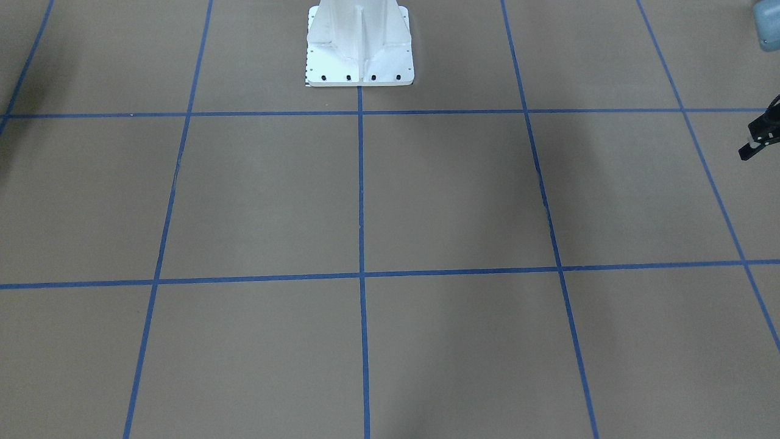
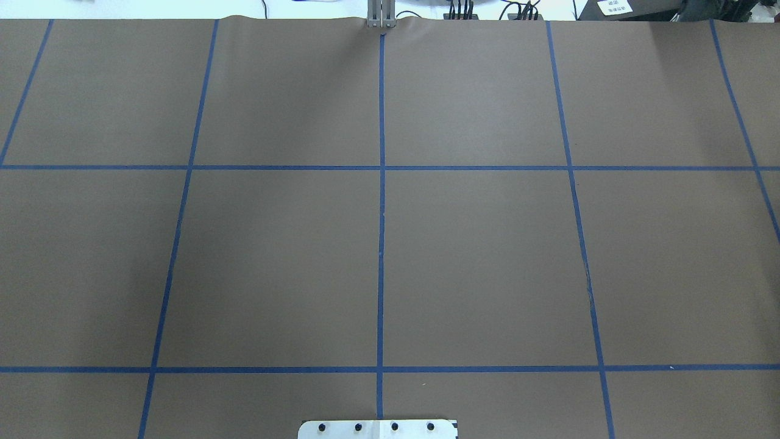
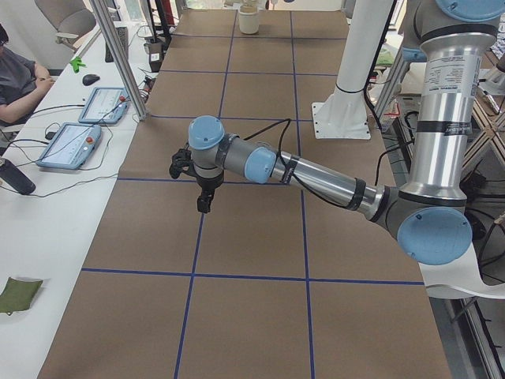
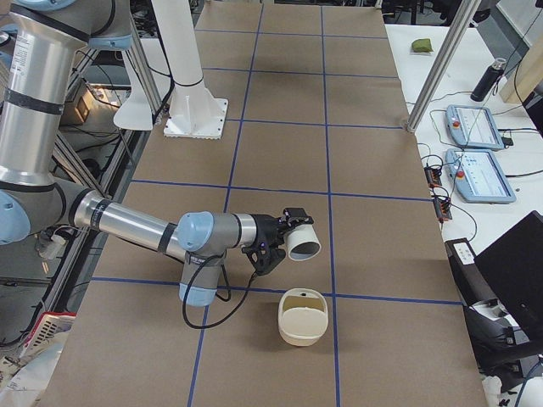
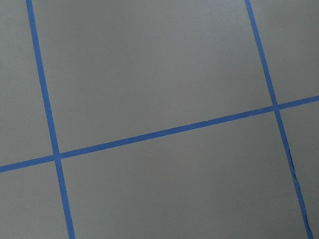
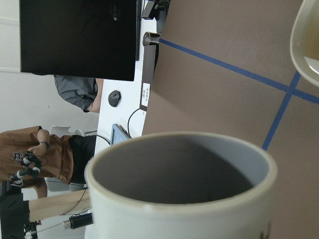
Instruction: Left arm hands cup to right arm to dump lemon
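The cup is seen a little right of the middle of the exterior right view. It is at the tip of the right gripper, off the table, and is laid over on its side with the mouth turned toward the lower right. Just below it in the frame, a cream container is stood on the table, near a crossing of the blue tape lines. The right arm is stretched in from the left edge.

In the right wrist view the lower part is filled by the cup's grey inside, and the container's rim is cut off by the upper right corner. The fingers are not shown plainly, but they are clamped on the cup.

The left arm is reached across the middle of the exterior left view. The left gripper is pointed down above the table. Whether its fingers are apart or together cannot be told. Only a black piece of it is caught at the right edge of the front-facing view.
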You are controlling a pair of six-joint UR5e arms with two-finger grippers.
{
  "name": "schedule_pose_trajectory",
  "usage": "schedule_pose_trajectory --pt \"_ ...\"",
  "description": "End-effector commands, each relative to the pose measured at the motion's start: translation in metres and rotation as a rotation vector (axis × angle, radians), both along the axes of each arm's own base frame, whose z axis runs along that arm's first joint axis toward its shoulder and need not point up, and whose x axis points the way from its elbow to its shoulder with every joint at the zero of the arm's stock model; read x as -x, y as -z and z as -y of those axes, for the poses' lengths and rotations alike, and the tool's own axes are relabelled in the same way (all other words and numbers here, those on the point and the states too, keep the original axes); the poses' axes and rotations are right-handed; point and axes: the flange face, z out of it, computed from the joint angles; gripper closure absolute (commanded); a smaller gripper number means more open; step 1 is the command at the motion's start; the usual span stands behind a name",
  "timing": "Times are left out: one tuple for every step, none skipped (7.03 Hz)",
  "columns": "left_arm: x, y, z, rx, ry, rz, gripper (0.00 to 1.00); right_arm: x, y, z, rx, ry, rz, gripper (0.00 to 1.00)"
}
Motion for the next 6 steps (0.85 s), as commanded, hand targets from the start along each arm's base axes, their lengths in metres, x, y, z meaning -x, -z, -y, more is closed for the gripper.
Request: schedule_pose_trajectory --pt "0.0 0.003 -0.001 -0.006 0.0 0.0 0.0 -0.014 -0.028 -0.005 0.078 -0.065 0.115 0.87" --pt "0.0 0.003 -0.001 -0.006 0.0 0.0 0.0 -0.019 -0.044 -0.008 0.108 -0.12 0.2 0.91" --pt "0.0 0.003 -0.001 -0.007 0.0 0.0 0.0 -0.024 -0.043 -0.003 0.133 -0.192 0.309 0.91" --pt "0.0 0.003 -0.001 -0.006 0.0 0.0 0.0 -0.025 -0.039 0.007 0.15 -0.201 0.358 0.91" --pt "0.0 0.003 -0.001 -0.007 0.0 0.0 0.0 -0.027 -0.034 0.015 0.177 -0.23 0.427 0.9" --pt "0.0 0.002 -0.001 -0.004 0.0 0.0 0.0 -0.03 -0.039 0.016 0.205 -0.267 0.469 0.91"
